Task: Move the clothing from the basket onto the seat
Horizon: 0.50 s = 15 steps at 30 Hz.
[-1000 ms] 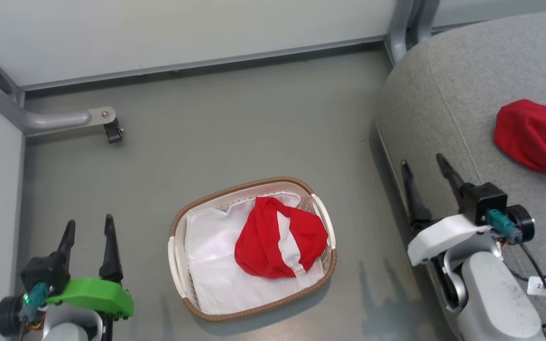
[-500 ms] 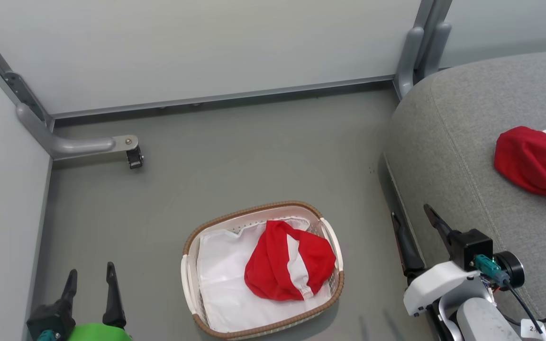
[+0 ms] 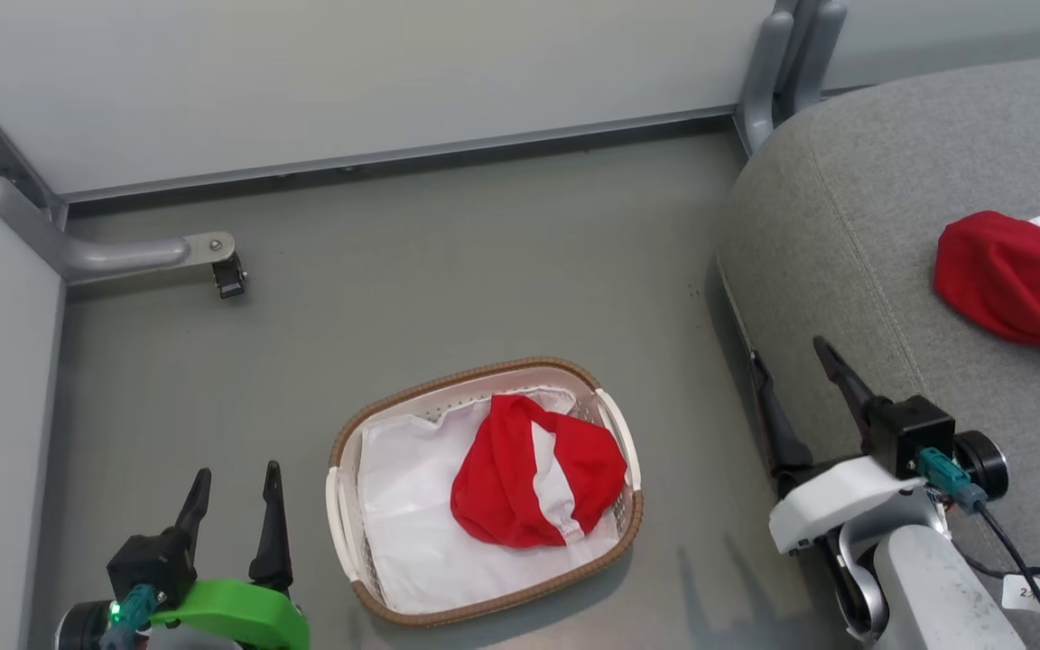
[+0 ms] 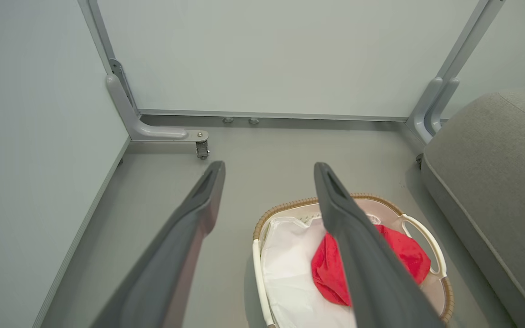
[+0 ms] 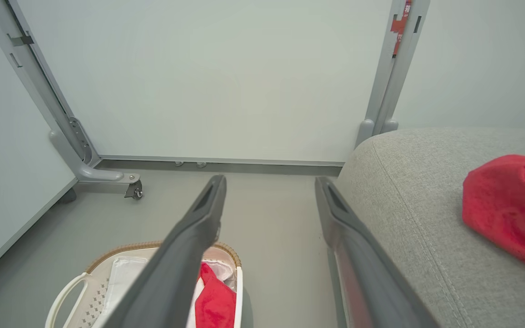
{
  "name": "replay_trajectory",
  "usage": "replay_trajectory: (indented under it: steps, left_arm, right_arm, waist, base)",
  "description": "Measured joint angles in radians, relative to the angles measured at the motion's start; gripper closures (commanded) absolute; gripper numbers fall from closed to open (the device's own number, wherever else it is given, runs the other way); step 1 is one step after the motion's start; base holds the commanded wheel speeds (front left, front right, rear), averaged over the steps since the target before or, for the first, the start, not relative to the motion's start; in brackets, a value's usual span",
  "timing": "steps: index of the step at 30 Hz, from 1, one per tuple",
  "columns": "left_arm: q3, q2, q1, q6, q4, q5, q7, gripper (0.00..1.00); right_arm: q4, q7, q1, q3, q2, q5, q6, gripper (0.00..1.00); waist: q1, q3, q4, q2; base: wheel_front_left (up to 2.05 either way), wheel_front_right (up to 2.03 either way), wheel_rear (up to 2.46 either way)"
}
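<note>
Sits nearer the basket (image 3: 336,510) than a second ago: left tool (image 3: 237,469), low at the left of the head view. Looks slid over as a whole too, that head view, from the camera's own move; same spots for basket and clothes.

Left tool: wide open, two dark fingers (image 3: 270,533) far apart, nothing between them. Hangs over the grey floor (image 3: 448,262), beside the basket, not touching it.

Right tool (image 3: 787,350): wide open too, holds nothing. Hangs by the left edge of the seat (image 3: 845,226), to the right of the basket, apart from it.

Basket: stands on the floor, between the two tools. Oval, cream, with a brown rim. Holds a white sheet (image 3: 403,533) on its bottom and one piece of the red clothing (image 3: 493,487) on top of the sheet, toward the right side. Red with a white stripe, all bunched up.

Other red piece (image 3: 1007,280): lies on the seat, at the right edge of the head view, with a bit of white at its far side. Well apart from the basket.

Seat: big, grey, soft, with round edges. Stands right of the basket.

Behind it all: pale wall panels (image 3: 394,81), with a grey metal foot (image 3: 123,255) and a small wheel (image 3: 229,284) at the left.
</note>
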Motion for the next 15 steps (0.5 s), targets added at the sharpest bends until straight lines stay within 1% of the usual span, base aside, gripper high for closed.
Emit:
replay_trajectory:
  steps: [8, 15]
  left_arm:
    - [-0.123, 0.047, -0.145, 0.0, 0.03, -0.059, 0.0, 0.0]
    - [-0.273, 0.101, -0.297, 0.0, 0.074, -0.111, 0.0, 0.0]
  right_arm:
    - [-0.102, 0.0, -0.103, -0.012, 0.0, 0.01, 0.0, 0.0]
    - [-0.203, 0.0, -0.192, -0.026, 0.0, 0.063, 0.0, 0.0]
  waist:
    - [0.0, 0.122, -0.026, 0.0]
    - [0.0, 0.26, -0.053, 0.0]
  base:
    - [0.0, 0.0, 0.0]
    - [0.0, 0.0, 0.0]
